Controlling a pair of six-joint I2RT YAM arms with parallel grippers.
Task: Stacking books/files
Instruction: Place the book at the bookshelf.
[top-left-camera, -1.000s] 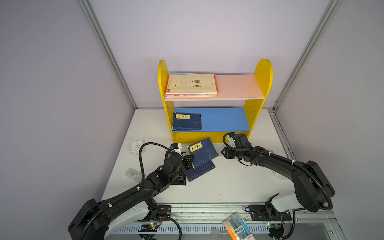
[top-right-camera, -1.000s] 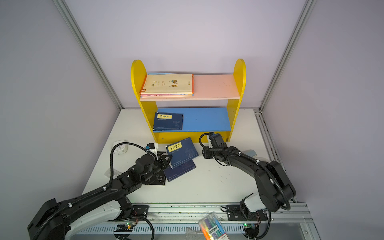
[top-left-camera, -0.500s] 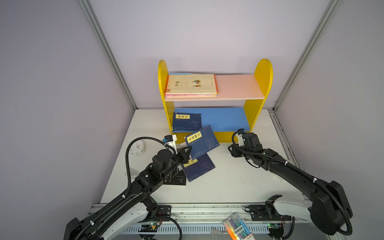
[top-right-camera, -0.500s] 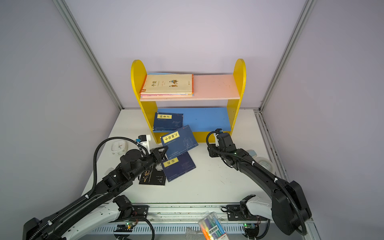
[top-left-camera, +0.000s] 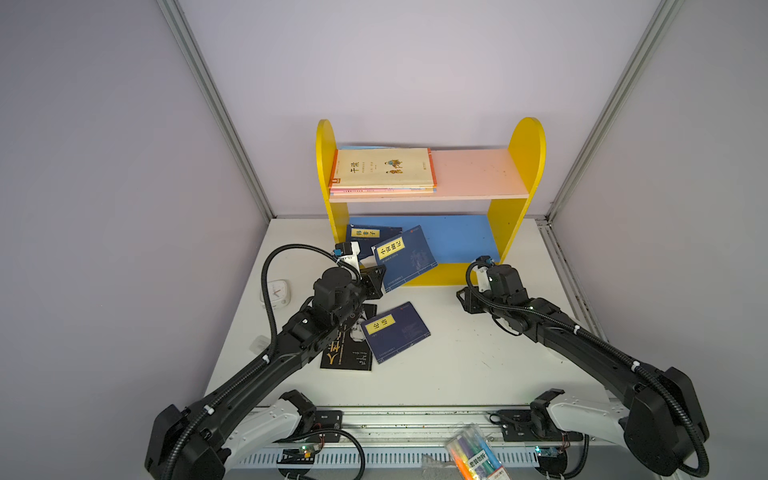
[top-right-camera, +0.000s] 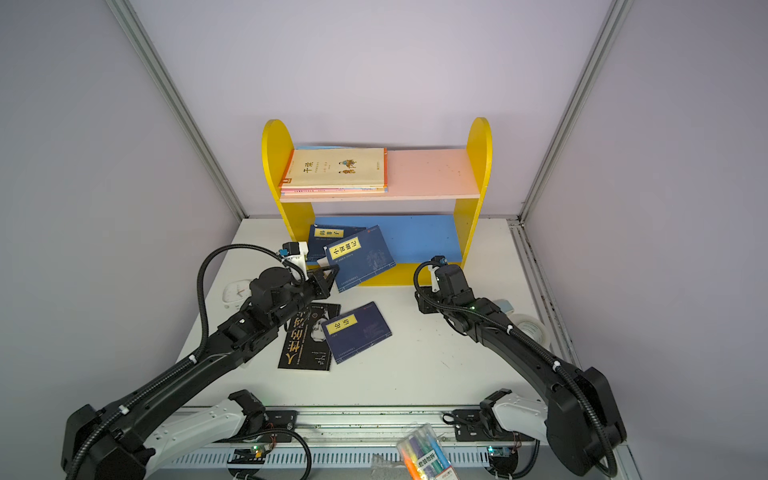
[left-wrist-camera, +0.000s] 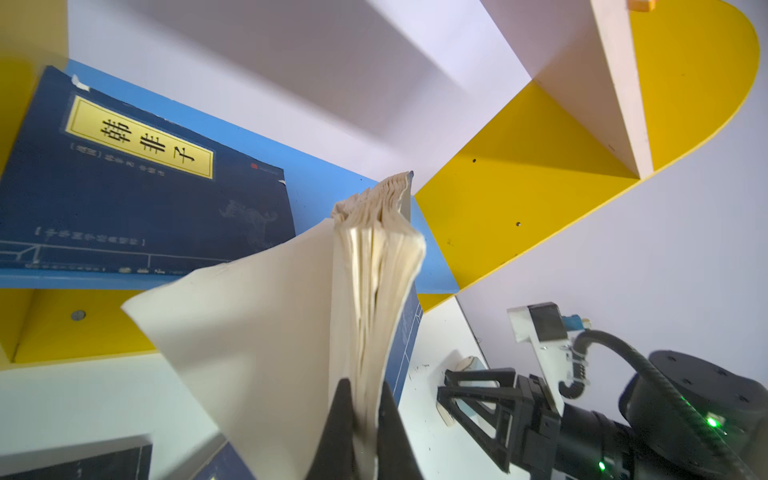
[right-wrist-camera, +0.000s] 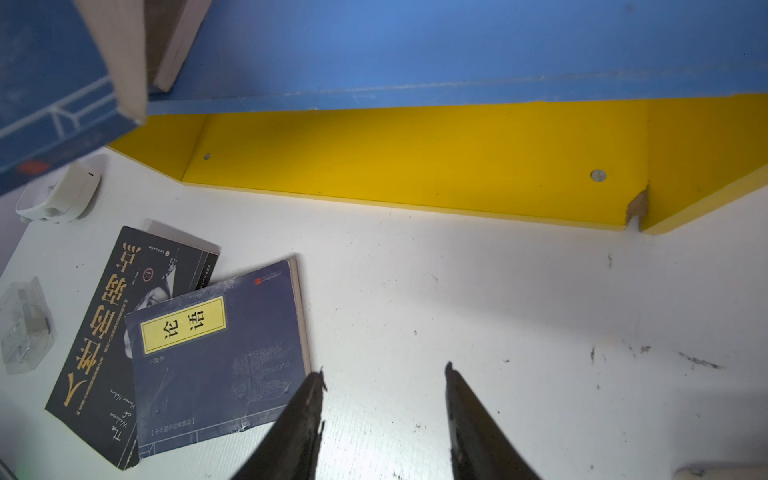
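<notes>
Already, navy book (top-left-camera: 365, 239) on blue shelf (top-left-camera: 457, 241).

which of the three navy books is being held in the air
The navy book clamped by the left gripper, tilted before the blue shelf; the other two lie flat.

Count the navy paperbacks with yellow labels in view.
3 navy paperbacks: one on the blue lower shelf; one clamped in the left gripper; one on the white table, overlapping a black book. Others may be hidden.
</notes>
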